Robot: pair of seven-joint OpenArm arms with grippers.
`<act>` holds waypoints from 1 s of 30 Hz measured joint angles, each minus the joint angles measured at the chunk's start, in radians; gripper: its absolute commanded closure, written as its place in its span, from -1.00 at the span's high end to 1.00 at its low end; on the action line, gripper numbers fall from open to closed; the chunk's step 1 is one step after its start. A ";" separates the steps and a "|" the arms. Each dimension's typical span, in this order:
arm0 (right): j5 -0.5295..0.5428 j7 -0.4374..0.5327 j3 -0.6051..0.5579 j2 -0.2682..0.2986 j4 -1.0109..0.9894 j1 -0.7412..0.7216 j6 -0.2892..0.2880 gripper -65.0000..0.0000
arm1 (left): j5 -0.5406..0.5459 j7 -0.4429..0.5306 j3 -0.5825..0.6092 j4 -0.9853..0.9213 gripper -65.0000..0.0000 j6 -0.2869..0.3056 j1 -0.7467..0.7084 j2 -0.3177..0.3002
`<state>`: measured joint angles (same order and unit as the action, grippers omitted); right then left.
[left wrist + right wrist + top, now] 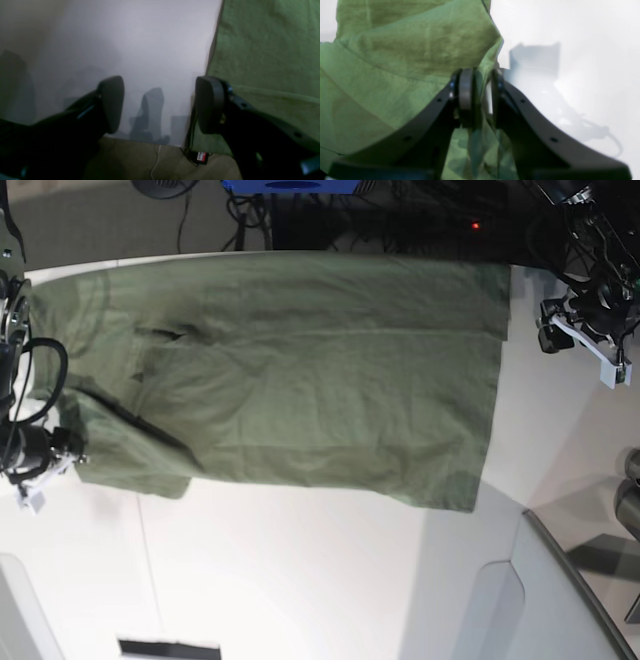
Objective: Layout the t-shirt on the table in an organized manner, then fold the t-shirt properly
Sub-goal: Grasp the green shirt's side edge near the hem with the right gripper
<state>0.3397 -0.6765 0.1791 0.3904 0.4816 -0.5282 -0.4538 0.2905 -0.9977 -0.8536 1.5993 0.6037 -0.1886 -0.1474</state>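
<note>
Spread wide over the far half of the table point(300, 580), the t-shirt point(300, 370) lies mostly flat, hem side toward the table's right edge in the base view, collar and sleeve end bunched toward the left edge. Right gripper point(480, 82) pinched nearly closed on a fold of the green cloth, seen plainly from the right wrist camera: fabric gathered between the pads, some hanging below them. Probably the sleeve or shoulder, though too close and soft in focus to say which. Gripped there, by judgement, so that the rumpled corner near the table's left edge can be drawn out and smoothed before any folding. Left gripper point(160, 105) spread wide and holding nothing, pads apart over bare white table, with the shirt's straight edge just beside the pad on the right of its view. Poised near the far right corner of the table, likely to take the hem corner and keep the cloth taut against the other arm's pull. Layout not yet finished: creases across the body and an overlapped flap by the sleeve; folding not begun.
</note>
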 measured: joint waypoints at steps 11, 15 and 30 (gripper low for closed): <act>-0.091 -0.004 -0.003 0.001 0.000 -0.003 0.000 -0.98 | -0.003 0.000 0.004 0.000 0.33 0.000 0.003 0.000; -0.206 -0.030 0.007 -0.019 0.002 -0.006 0.000 -0.98 | -0.003 0.000 0.004 0.000 0.33 0.000 0.003 0.000; -0.224 -0.092 0.098 -0.039 0.002 -0.019 0.000 -0.08 | -0.003 0.000 0.005 0.000 0.33 0.000 0.003 -0.003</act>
<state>0.1162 -0.7685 0.2775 0.3519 0.4839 -0.5476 -0.4538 0.2874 -0.9977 -0.8490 1.5993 0.6037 -0.1852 -0.1501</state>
